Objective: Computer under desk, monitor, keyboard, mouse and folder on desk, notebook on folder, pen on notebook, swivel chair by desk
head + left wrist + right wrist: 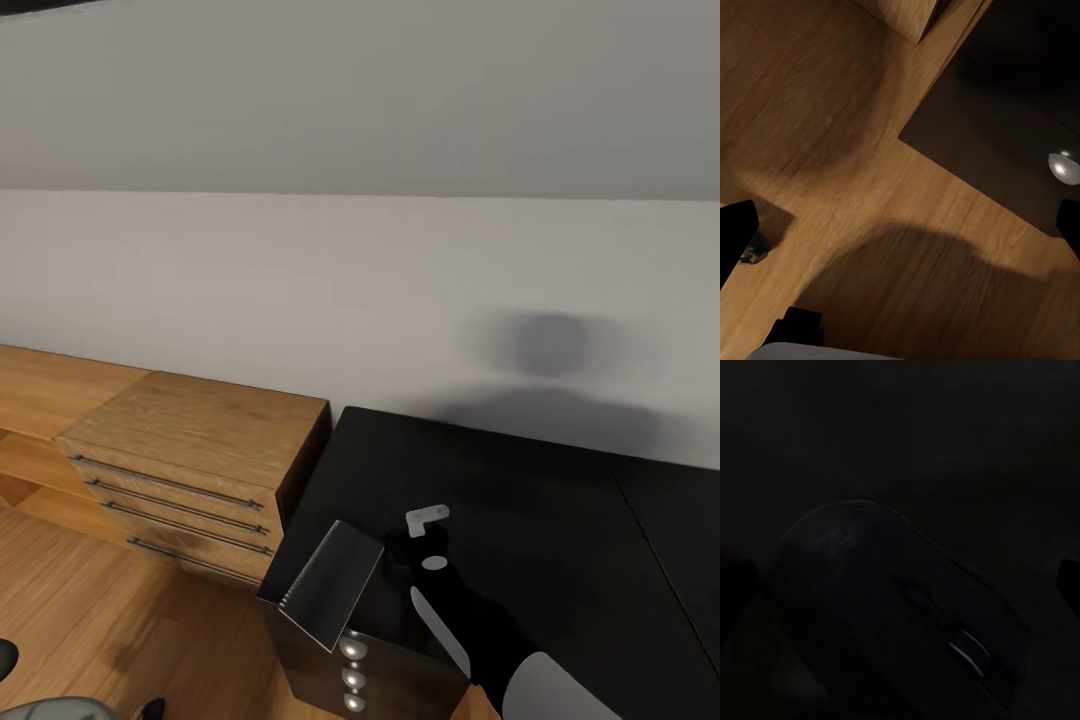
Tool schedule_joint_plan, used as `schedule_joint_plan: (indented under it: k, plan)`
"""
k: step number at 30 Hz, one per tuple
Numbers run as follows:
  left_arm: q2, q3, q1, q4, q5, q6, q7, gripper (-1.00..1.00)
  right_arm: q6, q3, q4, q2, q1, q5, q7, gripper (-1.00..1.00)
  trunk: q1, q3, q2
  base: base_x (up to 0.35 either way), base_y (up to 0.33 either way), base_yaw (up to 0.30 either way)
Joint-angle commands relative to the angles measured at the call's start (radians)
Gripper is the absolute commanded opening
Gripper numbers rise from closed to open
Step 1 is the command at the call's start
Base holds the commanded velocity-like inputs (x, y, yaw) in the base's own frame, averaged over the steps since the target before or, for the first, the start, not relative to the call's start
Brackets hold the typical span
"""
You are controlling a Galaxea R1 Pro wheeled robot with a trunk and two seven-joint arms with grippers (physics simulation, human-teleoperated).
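The dark oval mouse (900, 607) lies close under my right gripper (900, 585), on the glossy black desk (540, 500). The gripper's fingers stand wide apart on either side of the mouse, open and not touching it. In the head view my black right arm reaches over the desk's left end, and the right gripper (408, 548) is hard to make out against the dark top. A flat grey thing with a ridged edge (325, 585), possibly the notebook, leans tilted at the desk's front left corner. My left gripper (900, 232) hangs open over the wooden floor.
A light wooden chest (190, 460) with long bar handles stands to the left of the desk, against the white wall. Dark desk drawers with round silver knobs (352, 675) face the wooden floor (120, 620). One knob (1063, 166) is near my left gripper.
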Motion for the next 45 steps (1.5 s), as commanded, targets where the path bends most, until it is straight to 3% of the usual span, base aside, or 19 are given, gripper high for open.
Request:
schedule_joint_plan:
  k: [1,6,7,31,45]
  plan:
    - [0.0,-0.005,0.0,0.001,0.011,-0.001,-0.007,1.0,0.003,0.004,-0.001,-0.001,-0.001,-0.008,-0.008,1.0,0.0,-0.001,-0.001,0.0,0.0,0.0]
    - [0.0,-0.005,0.0,0.001,0.011,-0.001,-0.007,1.0,0.003,0.004,-0.001,-0.001,-0.001,-0.008,-0.009,1.0,0.0,-0.001,-0.001,0.0,0.0,0.0]
    - [0.0,-0.005,0.0,0.001,0.011,-0.001,-0.007,1.0,0.004,0.004,-0.001,-0.001,-0.001,-0.008,-0.009,-1.0,0.0,-0.001,-0.001,0.0,0.0,0.0]
    - [0.0,-0.006,0.0,0.001,0.01,-0.001,-0.007,1.0,0.004,0.004,-0.001,-0.002,-0.001,-0.008,-0.007,-1.0,0.0,-0.001,-0.001,0.0,0.0,0.0]
    - [0.0,-0.006,0.0,0.001,0.008,-0.001,-0.007,1.0,0.005,0.004,-0.007,-0.018,-0.001,-0.008,-0.008,-1.0,0.0,-0.001,-0.001,0.0,0.0,0.0]
